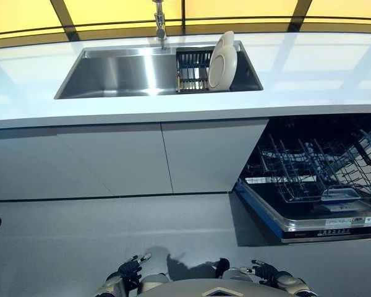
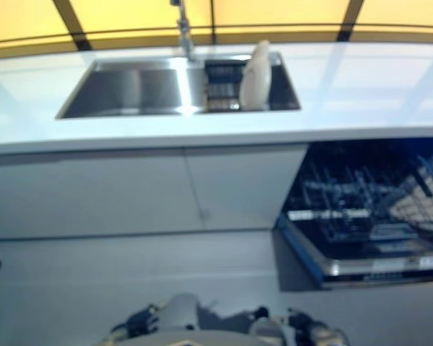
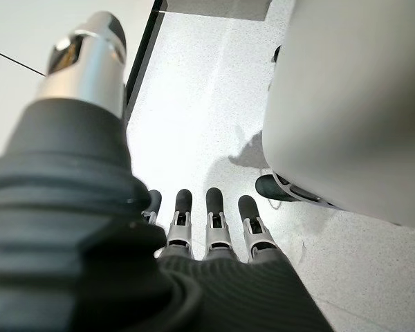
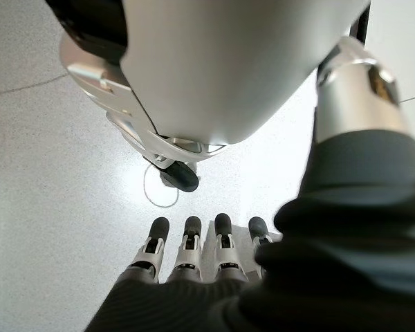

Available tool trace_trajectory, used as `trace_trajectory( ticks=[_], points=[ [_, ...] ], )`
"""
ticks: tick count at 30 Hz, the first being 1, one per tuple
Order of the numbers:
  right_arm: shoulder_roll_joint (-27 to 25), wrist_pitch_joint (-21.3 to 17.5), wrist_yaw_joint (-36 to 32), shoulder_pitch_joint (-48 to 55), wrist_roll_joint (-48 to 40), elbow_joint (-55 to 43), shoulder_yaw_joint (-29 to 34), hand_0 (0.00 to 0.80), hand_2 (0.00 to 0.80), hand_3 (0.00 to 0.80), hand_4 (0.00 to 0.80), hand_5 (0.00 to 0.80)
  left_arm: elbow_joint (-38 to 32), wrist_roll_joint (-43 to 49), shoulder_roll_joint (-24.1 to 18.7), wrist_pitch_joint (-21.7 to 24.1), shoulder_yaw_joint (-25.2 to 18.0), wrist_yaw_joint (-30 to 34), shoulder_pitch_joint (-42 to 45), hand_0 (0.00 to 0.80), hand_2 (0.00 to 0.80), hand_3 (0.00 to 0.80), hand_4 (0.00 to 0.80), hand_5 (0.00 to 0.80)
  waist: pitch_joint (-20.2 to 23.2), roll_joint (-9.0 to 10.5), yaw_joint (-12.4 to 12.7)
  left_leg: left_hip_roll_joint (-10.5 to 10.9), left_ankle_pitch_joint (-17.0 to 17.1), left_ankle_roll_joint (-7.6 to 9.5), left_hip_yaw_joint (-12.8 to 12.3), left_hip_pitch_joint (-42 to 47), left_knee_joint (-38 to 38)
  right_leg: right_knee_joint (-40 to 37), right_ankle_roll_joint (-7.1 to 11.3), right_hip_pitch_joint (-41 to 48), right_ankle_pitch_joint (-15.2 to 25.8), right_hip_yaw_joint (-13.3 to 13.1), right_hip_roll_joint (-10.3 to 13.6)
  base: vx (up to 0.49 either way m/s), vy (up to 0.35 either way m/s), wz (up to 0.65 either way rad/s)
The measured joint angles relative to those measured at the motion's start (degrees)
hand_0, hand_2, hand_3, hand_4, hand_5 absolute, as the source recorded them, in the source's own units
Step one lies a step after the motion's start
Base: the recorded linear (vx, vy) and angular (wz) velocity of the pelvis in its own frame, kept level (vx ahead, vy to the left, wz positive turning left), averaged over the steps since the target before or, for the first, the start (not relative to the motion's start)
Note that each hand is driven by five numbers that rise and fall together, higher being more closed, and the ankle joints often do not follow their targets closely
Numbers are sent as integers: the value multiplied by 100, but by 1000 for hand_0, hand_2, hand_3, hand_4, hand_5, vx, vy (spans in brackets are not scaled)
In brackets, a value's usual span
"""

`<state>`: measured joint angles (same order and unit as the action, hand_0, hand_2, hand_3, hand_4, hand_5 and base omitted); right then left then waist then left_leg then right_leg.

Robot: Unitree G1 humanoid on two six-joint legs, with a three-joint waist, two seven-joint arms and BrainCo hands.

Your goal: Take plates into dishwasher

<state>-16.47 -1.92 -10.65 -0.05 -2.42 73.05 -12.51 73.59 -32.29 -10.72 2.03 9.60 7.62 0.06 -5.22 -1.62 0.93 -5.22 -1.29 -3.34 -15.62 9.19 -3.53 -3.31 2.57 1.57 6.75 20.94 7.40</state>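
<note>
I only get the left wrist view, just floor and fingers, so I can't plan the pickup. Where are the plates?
Observer: The plates stand on edge in a dark rack inside the sink.
Operator: Is the dishwasher open?
Observer: Yes, the dishwasher is open right of the cabinets, its wire rack pulled out.
Operator: Is the right hand holding anything?
Observer: No, the right hand hangs over bare floor, fingers straight, like the left hand.

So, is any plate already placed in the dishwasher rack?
No, the dishwasher rack holds no plate; the plates stand in the sink drainer.
</note>
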Motion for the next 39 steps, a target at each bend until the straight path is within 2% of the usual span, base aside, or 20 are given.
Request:
trace_trajectory(
  ticks=[7, 9, 11, 12, 14, 15, 16, 17, 18, 20, 21, 22, 24, 28, 29, 30, 31, 32, 33, 39],
  points=[
    [-39, -1, -46, -47, -2, -34, -68, 0, 0, 0, 0, 0, 2, 0, 44, 10, 38, -101, -77, 0, 0, 0, 0, 0, -41, -71, 1, -115, -153, 94, 91, -196, 446, 130, -91, -22, -90, -16, -50, -14, -120, 4],
    [-22, -3, -122, -145, -2, -32, -109, 0, 0, 0, 0, 0, 78, -1, 52, 89, 28, -151, -139, 0, 0, 0, 0, 0, -94, -49, 49, -200, -192, -69, 173, -445, 1062, 362, -168, -165, -243, -29, -55, -17, -183, 3],
    [15, -4, -197, -216, -5, -25, -198, 0, 0, 0, 0, 0, 128, -7, -23, 163, -17, -192, -306, 0, 0, 0, 0, 0, -200, 169, 181, -155, 11, -366, 283, -810, 1868, 554, -234, -240, -324, -115, 89, 33, -104, -13],
    [2, -5, -271, -246, -5, -34, -241, 0, 0, 0, 0, 0, 130, -9, -85, 195, -11, -233, -391, 0, 0, 0, 0, 0, -231, 353, 310, -135, 393, -601, 391, -1127, 2359, 483, -230, -223, -325, -168, 196, 146, 29, -9],
    [-2, -6, -273, -293, -11, -21, -329, 0, 0, 0, 0, 0, 114, -59, -121, 256, -39, -266, -431, 0, 0, 0, 0, 0, -271, 485, 327, -88, 742, -675, 394, -1392, 2592, 72, -204, -96, -345, -186, 190, 240, 113, -8],
    [-22, -7, -275, -341, -49, 49, -413, 0, 0, 0, 0, 0, 135, -60, -74, 301, -104, -283, -392, 0, 0, 0, 0, 0, -262, 458, 374, -55, 790, -614, 293, -1353, 2205, -211, 12, 11, -497, -237, 72, 294, 168, -34],
    [-124, -9, -282, -442, -55, 124, -427, 0, 0, 0, 0, 0, 211, -42, 66, 354, -119, -298, -405, 0, 0, 0, 0, 0, -303, 70, 460, -351, 1002, -553, 302, -1291, 1708, 379, 12, -182, -681, -291, -252, 323, 196, -26],
    [-88, -9, -280, -417, -58, 99, -419, 0, 0, 0, 0, 0, 200, -30, 21, 368, -130, -275, -421, 0, 0, 0, 0, 0, -338, 56, 448, -501, 959, -852, 148, -1307, 1544, 965, -213, -272, -1075, -380, -255, 323, 204, 5],
    [-5, -5, -269, -403, -66, 137, -414, 0, 0, 0, 0, 0, 211, -2, -2, 362, -143, -278, -509, 0, 0, 0, 0, 0, -429, 127, 430, -609, 829, -956, 7, -1302, 1452, 920, -569, -279, -830, -371, -343, 308, 219, 31],
    [53, -15, -268, -357, -171, 141, -427, 0, 0, 0, 0, 0, 244, -21, -48, 371, -218, -222, -579, 0, 0, 0, 0, 0, -511, 286, 522, -566, 886, -922, -297, -1324, 1021, 588, -588, -325, -843, -369, -296, 266, 228, 13],
    [-38, -16, -265, -432, -246, 262, -426, 0, 0, 0, 0, 0, 446, 5, 6, 397, -191, -217, -674, 0, 0, 0, 0, 0, -536, 265, 653, -602, 1088, -909, -313, -1445, 611, 73, -574, -157, -892, -491, -573, 230, 250, -14],
    [-150, 8, -262, -457, -279, 216, -384, 0, 0, 0, 0, 0, 444, 13, 26, 384, -178, -208, -778, 0, 0, 0, 0, 0, -636, 87, 712, -767, 1314, -977, -199, -1412, 398, 786, -864, -247, -1098, -340, -609, 265, 266, -5],
    [-180, 5, -245, -465, -301, 98, -367, 0, 0, 0, 0, 0, 442, 1, 19, 359, -237, -216, -707, 0, 0, 0, 0, 0, -776, 37, 587, -1071, 1683, -981, -536, -1376, 437, 547, -754, 13, -800, -305, -623, 280, 188, 12],
    [-146, 5, -238, -394, -331, 105, -398, 0, 0, 0, 0, 0, 434, 2, -59, 389, -269, -210, -725, 0, 0, 0, 0, 0, -878, 203, 575, -959, 1610, -1042, -763, -1277, 995, 543, -688, 64, -834, -319, -243, 354, 95, -1],
    [-165, 0, -241, -356, -328, 135, -424, 0, 0, 0, 0, 0, 437, 5, -25, 387, -319, -212, -694, 0, 0, 0, 0, 0, -850, 155, 516, -895, 1409, -1036, -875, -1126, 1106, 356, -498, 203, -852, -311, -228, 339, 37, -12],
    [-254, -13, -263, -331, -323, 136, -424, 0, 0, 0, 0, 0, 437, 11, 83, 392, -381, -211, -595, 0, 0, 0, 0, 0, -717, -148, 524, -1101, 1006, -1009, -932, -969, 945, 772, -412, 216, -953, -199, -443, 293, 49, -7],
    [-138, -26, -200, -328, -332, 157, -367, 0, 0, 0, 0, 0, 351, 20, 54, 392, -406, -215, -566, 0, 0, 0, 0, 0, -685, -95, 531, -1029, 624, -395, -986, -827, 745, 1750, -264, 72, -1503, -137, -348, 279, 49, -3],
    [53, -57, -213, -316, -316, 128, -405, 0, 0, 0, 0, 0, 210, 27, -87, 400, -423, -236, -516, 0, 0, 0, 0, 0, -674, 139, 526, -910, 627, -400, -1070, -772, 684, 2060, -259, 9, -1887, -92, -165, 226, 37, 11],
    [164, -73, -243, -286, -272, 122, -411, 0, 0, 0, 0, 0, 160, 33, -188, 392, -422, -238, -481, 0, 0, 0, 0, 0, -587, 275, 499, -847, 634, -399, -1087, -763, 676, 1895, -223, 100, -1882, -47, -150, 185, 31, 15],
    [290, -260, -429, -117, -269, 69, -421, 0, 0, 0, 0, 0, 161, 230, -166, 388, -409, -262, -272, 0, 0, 0, 0, 0, -356, 431, 662, -688, 392, -247, -1113, -612, 973, 1586, -22, 452, -1810, -30, 38, 168, 29, 4]
  ],
)
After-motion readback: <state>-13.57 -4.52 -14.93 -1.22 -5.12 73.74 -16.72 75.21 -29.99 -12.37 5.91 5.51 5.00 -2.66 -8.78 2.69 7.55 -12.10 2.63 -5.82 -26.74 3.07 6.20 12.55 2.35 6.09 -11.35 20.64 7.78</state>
